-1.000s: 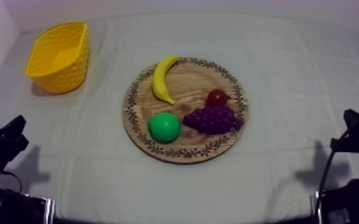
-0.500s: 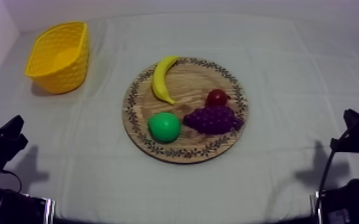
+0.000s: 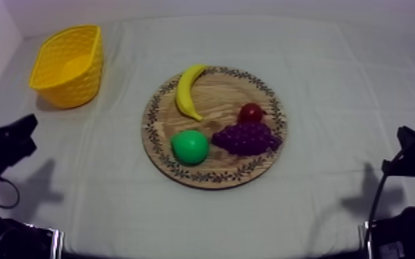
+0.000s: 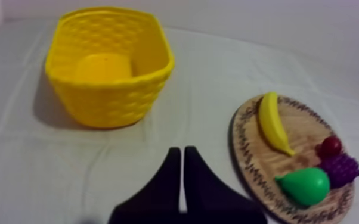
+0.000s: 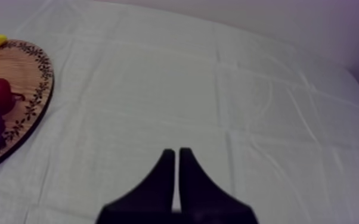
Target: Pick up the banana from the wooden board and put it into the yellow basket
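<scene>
A yellow banana [image 3: 188, 90] lies on the upper left part of the round wooden board [image 3: 214, 175] at the table's middle. The yellow basket [image 3: 69, 65] stands at the far left, with nothing in it. My left gripper [image 3: 25, 129] hovers low at the left edge, below the basket; its fingers [image 4: 171, 173] lie together as a narrow wedge, shut on nothing, with the basket [image 4: 107, 64] and banana [image 4: 272, 122] ahead. My right gripper [image 3: 409, 138] rests at the right edge, its fingers [image 5: 167, 170] also together, far from the board [image 5: 36, 74].
On the board also lie a green pear [image 3: 189, 147], a bunch of purple grapes [image 3: 246, 138] and a small red fruit [image 3: 251, 112]. Open cloth stretches between the board and each arm and along the front edge.
My left arm has risen and shifted up and slightly right toward the basket. The right arm and all fruit stay put.
</scene>
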Available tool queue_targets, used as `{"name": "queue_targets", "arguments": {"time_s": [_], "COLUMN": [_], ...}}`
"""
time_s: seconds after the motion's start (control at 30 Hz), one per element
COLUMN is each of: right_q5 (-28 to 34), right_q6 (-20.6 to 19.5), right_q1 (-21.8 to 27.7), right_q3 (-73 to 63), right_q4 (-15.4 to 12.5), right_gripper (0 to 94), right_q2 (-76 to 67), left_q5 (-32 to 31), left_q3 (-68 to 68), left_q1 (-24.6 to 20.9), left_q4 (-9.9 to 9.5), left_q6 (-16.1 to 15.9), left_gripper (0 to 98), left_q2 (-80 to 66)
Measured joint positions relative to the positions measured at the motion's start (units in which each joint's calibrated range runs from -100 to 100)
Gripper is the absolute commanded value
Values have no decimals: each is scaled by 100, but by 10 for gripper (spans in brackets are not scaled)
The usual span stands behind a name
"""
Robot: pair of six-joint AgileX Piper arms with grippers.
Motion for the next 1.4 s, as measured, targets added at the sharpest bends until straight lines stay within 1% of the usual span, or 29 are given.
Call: {"name": "queue_targets", "arguments": {"time_s": [0.07, 0.13, 0.23, 0.33, 0.4, 0.47, 0.53, 0.6, 0.67, 0.77, 0.97, 1.07, 1.13, 1.27, 1.4], "right_q5": [0, 0, 0, 0, 0, 0, 0, 0, 0, 0, 2, 2, 2, 2, 2], "right_q6": [0, 0, 0, 0, 0, 0, 1, 1, 1, 1, 1, 1, 1, 1, 1], "right_q1": [0, 0, 0, 0, 0, 0, 0, 0, 0, 0, 0, 0, 0, 0, 0], "right_q3": [0, 0, 0, 0, 0, 0, 0, 0, 0, 0, 0, 0, 0, 0, 0], "right_q4": [0, 0, 0, 0, 0, 0, 0, 0, 0, 0, 0, 0, 0, 0, 0], "right_gripper": [3, 3, 3, 3, 3, 3, 3, 3, 3, 3, 3, 3, 3, 3, 3], "right_q2": [0, 0, 0, 0, 0, 0, 0, 0, 0, 0, 0, 0, 0, 0, 0], "left_q5": [150, 473, 1275, 2300, 2753, 2987, 3060, 2995, 2949, 2925, 2921, 2931, 2949, 2914, 2790], "left_q3": [-610, -1270, -2511, -3641, -4347, -4893, -5400, -5798, -6069, -6355, -6627, -6776, -6843, -6902, -6922], "left_q1": [144, 293, 548, 841, 1011, 1112, 1178, 1239, 1337, 1559, 2053, 2230, 2280, 2215, 2088], "left_q4": [9, 17, 27, 6, 67, 174, 332, 471, 514, 463, 178, 98, 93, 98, 158], "left_q6": [73, 99, 75, 41, 36, 67, 149, 249, 320, 419, 724, 855, 919, 997, 970], "left_gripper": [1, 1, 1, 1, 1, 1, 1, 1, 1, 1, 1, 1, 1, 1, 1], "left_q2": [486, 933, 1644, 2345, 2749, 3084, 3441, 3757, 4091, 4565, 5477, 5910, 6147, 6616, 7020]}}
